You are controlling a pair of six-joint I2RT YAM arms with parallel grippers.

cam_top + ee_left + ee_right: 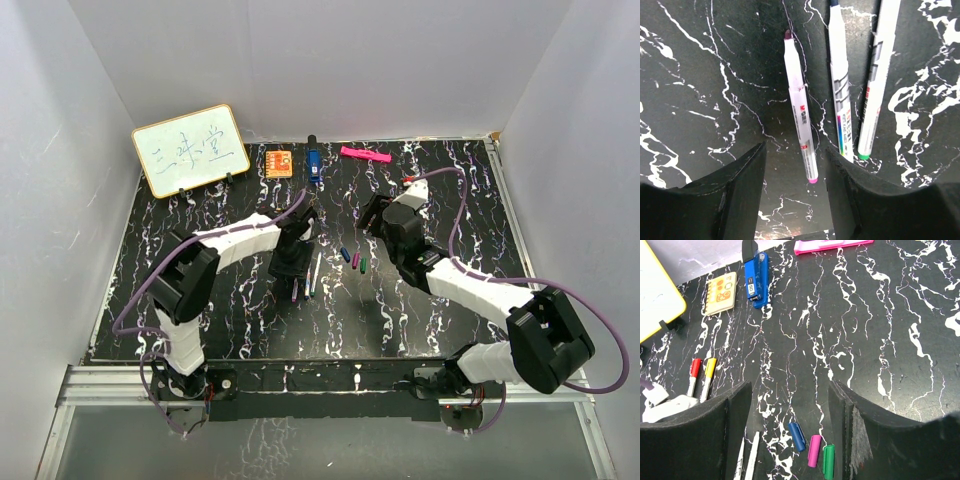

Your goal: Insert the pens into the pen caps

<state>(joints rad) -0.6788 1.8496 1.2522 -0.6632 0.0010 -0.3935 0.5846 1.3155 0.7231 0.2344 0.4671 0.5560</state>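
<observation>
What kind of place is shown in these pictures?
Probably a robot test booth: plain white walls enclose a black white-veined tabletop, and two white-and-black robot arms are bolted to a silver metal rail at its edge.

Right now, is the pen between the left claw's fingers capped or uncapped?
Uncapped: the pen lies flat on the table, its dark felt tip bare. The left claw stands open around it, not touching.
</observation>
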